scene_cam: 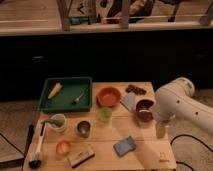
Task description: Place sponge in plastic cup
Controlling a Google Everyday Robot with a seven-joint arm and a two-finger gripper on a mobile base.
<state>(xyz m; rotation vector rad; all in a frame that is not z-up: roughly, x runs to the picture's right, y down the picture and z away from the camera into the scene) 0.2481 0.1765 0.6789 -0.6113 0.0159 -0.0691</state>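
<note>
The sponge [125, 146] is a small flat blue pad lying on the wooden table [150, 159] near the front edge, right of centre. The plastic cup [104, 114] is small, green and upright in the middle of the table, in front of an orange bowl [109, 96]. My white arm [181, 106] reaches in from the right over the table's right edge. My gripper [161, 129] hangs below it, pointing down just in front of a dark red bowl [145, 110], to the right of and behind the sponge and apart from it.
A green tray [86, 99] with a corn cob [55, 90] stands at the back left. A metal cup [83, 128], a white mug [57, 122], an orange fruit [63, 147], a tan-and-black block [81, 156], a brush [37, 149] and a grey-blue cloth [129, 101] are also there.
</note>
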